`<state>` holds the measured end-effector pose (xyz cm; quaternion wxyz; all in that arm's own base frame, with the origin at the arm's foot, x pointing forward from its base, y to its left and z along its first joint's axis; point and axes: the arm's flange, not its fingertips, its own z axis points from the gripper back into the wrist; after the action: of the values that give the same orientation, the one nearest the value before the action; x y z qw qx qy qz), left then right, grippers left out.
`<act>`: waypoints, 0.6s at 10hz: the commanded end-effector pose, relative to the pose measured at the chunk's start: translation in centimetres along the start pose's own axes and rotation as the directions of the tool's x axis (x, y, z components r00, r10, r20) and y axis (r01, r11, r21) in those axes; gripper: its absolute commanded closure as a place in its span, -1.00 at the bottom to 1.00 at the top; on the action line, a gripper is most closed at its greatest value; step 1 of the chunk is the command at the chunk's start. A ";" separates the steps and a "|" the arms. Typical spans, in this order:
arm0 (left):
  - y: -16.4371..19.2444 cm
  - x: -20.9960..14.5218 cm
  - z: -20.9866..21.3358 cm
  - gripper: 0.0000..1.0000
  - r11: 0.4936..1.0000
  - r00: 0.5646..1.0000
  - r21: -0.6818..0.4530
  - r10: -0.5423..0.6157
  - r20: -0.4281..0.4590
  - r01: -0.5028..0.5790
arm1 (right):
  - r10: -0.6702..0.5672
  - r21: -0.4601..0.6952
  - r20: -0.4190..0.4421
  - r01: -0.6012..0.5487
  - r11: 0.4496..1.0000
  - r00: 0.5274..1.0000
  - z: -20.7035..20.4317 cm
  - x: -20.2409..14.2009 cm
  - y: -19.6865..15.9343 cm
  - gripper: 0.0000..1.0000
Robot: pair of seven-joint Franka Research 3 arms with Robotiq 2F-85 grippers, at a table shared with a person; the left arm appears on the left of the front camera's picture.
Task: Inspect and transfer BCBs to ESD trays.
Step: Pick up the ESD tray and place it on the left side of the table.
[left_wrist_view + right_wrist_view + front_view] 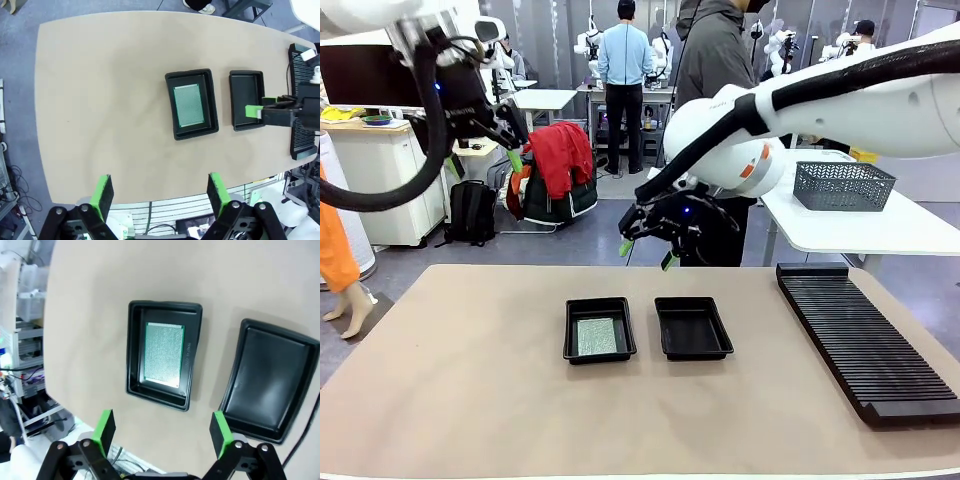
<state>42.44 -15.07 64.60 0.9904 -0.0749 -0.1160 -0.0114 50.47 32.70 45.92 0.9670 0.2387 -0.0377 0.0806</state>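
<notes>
Two black ESD trays lie side by side in the middle of the tan table. The left tray (570, 335) (170, 100) (134, 350) holds one green BCB (597, 336) (190, 105) (163, 354) flat on its floor. Beside it, the right tray (692, 330) (246, 100) (267, 380) has nothing in it. My left gripper (515, 150) (160, 195) hangs open high above the table's left side. Above the table near the right tray, my right gripper (645, 253) (162, 432) (260, 111) is open too, holding nothing.
A long black ribbed rack (865, 340) (300, 100) lies along the table's right side. A grey mesh basket (842, 185) sits on a white table behind it. A person (715, 60) stands beyond the far edge.
</notes>
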 end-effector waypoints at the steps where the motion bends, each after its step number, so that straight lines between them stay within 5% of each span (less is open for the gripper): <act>1: -1.2 -1.1 -2.5 -1.00 0.998 0.999 -0.045 0.041 0.005 -0.040 | -0.005 0.072 -0.028 0.007 0.997 1.000 1.8 -0.3 -1.5 -1.00; 6: -4.1 -1.7 -8.7 -1.00 0.990 0.992 -0.082 0.113 -0.049 -0.117 | -0.053 0.195 -0.041 0.060 0.979 0.998 4.4 -0.4 -4.5 -1.00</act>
<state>42.58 -19.65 57.12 0.9897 -0.1125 -0.0846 0.0267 51.57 27.86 48.03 0.9482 0.3125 -0.0107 0.0562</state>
